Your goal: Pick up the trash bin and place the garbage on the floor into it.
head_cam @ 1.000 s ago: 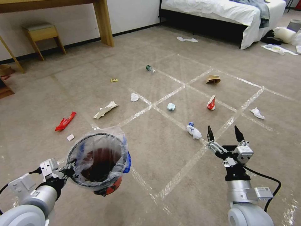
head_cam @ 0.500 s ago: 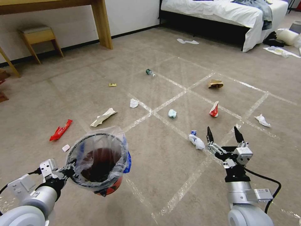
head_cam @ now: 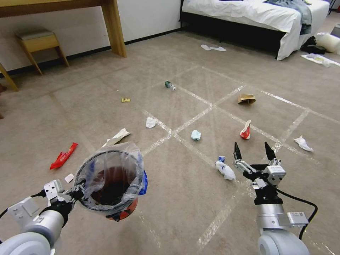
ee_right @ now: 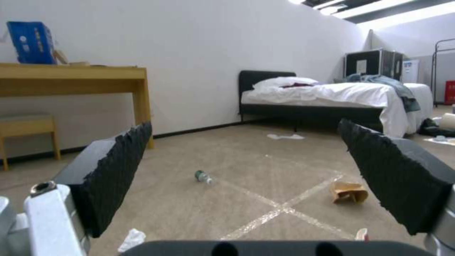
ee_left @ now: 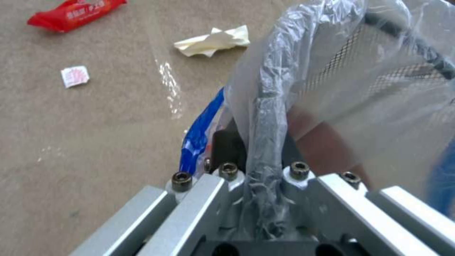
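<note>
Two grippers are over the floor [head_cam: 184,198]: the left gripper [head_cam: 76,193] holds the trash bin [head_cam: 111,182] by its rim above the carpet, and the right gripper [head_cam: 254,153] hangs wide apart and empty near a crumpled tissue [head_cam: 224,169], with other garbage [head_cam: 245,130] scattered farther away.

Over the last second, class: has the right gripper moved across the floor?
Yes. The open right gripper has gone forward with the robot: the white-and-blue wad, earlier level with its fingertips, now lies behind them.
</note>
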